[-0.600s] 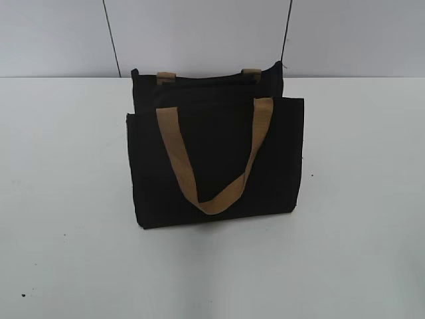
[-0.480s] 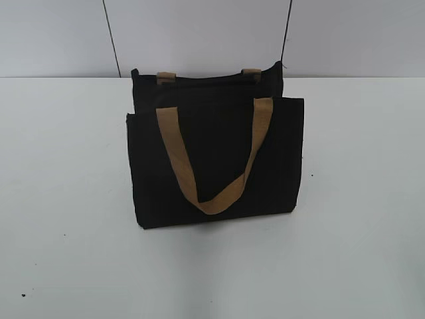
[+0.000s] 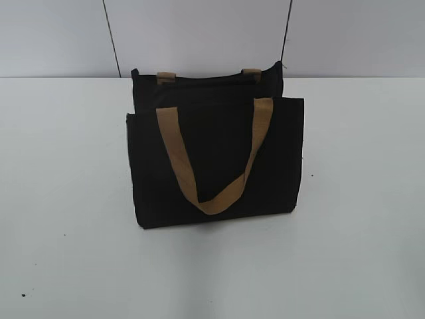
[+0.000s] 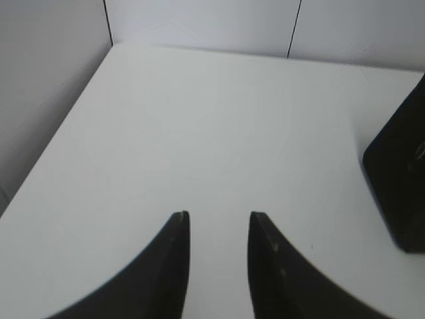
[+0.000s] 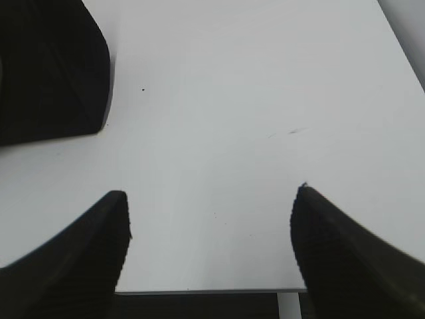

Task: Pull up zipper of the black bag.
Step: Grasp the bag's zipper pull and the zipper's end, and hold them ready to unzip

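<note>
Left gripper [image 4: 218, 219] narrowly parted, right gripper [image 5: 211, 199] wide, both empty. The upright black bag [image 3: 216, 159] (unbraced) may topple if its zipper [image 3: 206, 81] is tugged one-handed.

The bag [image 3: 216, 159] stands mid-desk [image 3: 358, 219], wall behind at 12 o'clock. One handle [image 3: 212, 156] hangs down its front; the zipper probably runs along its top edge, indistinct here.

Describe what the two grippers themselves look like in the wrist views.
The left gripper shows two matte black, smooth jaws that curve inward to narrow tips. The right gripper has the same black curved jaws, with a fine ribbed texture on their inner edges. No cables, markings or arm links are in view.
</note>
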Tool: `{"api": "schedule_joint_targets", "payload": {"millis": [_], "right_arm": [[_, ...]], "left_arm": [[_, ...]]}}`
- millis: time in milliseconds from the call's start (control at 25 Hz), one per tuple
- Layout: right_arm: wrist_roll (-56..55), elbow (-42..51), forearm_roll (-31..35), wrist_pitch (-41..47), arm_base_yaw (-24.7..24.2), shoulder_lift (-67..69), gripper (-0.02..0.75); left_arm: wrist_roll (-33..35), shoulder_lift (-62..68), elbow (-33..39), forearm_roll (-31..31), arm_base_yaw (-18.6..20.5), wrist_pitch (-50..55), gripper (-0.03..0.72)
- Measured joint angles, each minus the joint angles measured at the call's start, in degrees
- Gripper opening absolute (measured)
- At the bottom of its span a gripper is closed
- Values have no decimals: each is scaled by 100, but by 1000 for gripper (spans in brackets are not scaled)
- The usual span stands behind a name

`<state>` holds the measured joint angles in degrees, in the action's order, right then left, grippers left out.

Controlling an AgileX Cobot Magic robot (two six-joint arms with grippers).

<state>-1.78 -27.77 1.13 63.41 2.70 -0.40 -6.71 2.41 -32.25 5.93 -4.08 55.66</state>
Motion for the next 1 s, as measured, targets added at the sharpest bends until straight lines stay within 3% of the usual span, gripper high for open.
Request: {"api": "schedule_joint_targets", "payload": {"millis": [320, 640, 1000], "right_arm": [[0, 0, 0, 0, 0, 0, 577], [0, 0, 0, 0, 0, 0, 577], [0, 0, 0, 0, 0, 0, 577]], "left_arm": [[0, 1563, -68, 0, 0, -2393, 239], [0, 3348, 630, -8, -6, -5645, 239], [0, 5537, 952, 44, -411, -8008, 272]]}}
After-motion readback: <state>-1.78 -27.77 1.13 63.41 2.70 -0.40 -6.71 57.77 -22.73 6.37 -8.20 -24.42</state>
